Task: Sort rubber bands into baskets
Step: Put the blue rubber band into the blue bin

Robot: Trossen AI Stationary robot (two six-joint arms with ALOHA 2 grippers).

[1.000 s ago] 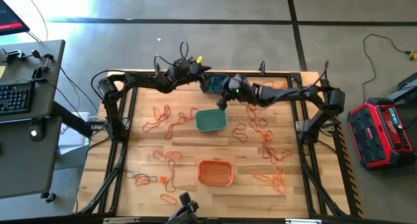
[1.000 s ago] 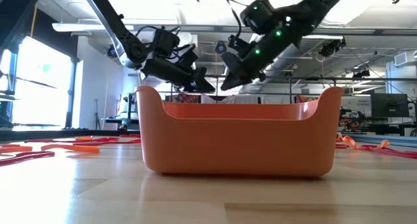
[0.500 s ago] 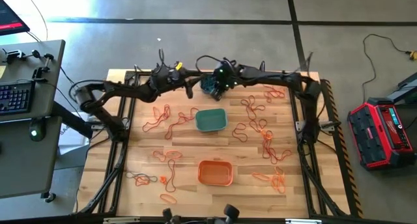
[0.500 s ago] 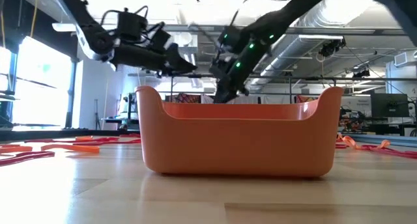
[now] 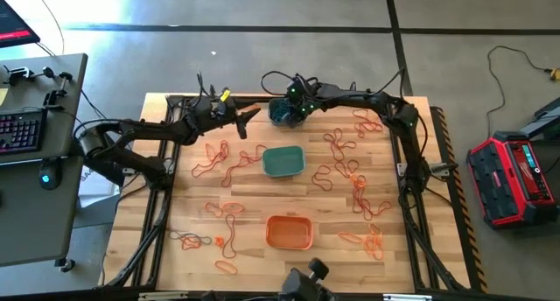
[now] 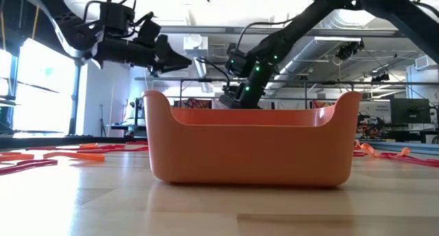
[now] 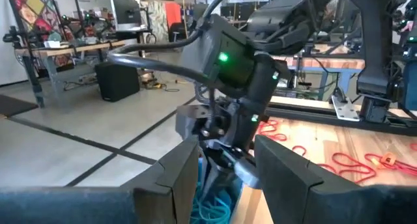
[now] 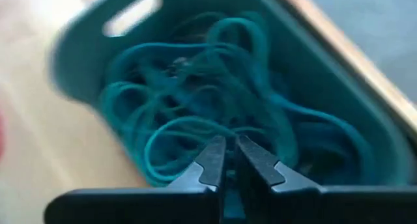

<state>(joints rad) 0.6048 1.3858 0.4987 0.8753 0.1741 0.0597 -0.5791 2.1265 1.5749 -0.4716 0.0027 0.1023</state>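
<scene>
1. My right hand [image 8: 225, 160] hangs over the grey-blue basket [image 5: 282, 114] at the far edge of the tabletop [image 5: 254, 205], near the middle. Its fingers are pressed nearly together, tips just above the heap of blue-teal bands [image 8: 215, 113] inside. I can't tell if a strand is pinched between them.
2. My left hand [image 5: 248, 116] is in the air just left of that basket, near the far edge, with its fingers spread and nothing between them.
3. The teal-green basket [image 5: 283, 162] sits mid-tabletop. The orange basket [image 5: 289, 232] is toward the near edge.
4. Orange and red rubber bands [image 5: 223, 161] are scattered loose left of the teal-green basket, with more [image 5: 354, 183] to the right and some near both near corners.
5. Step in hand, as I judge it: dropping a blue-teal band into the grey-blue basket.
6. To do it well, I'd open the right fingers fully while they're inside the rim, close them on one band, then lift straight up so no other loop snags and drags out.
7. I'd check the tips hold only one band before swinging away. These loops are floppy and cling.
8. I'd keep the left hand clear of the right arm; the two are close here.
</scene>
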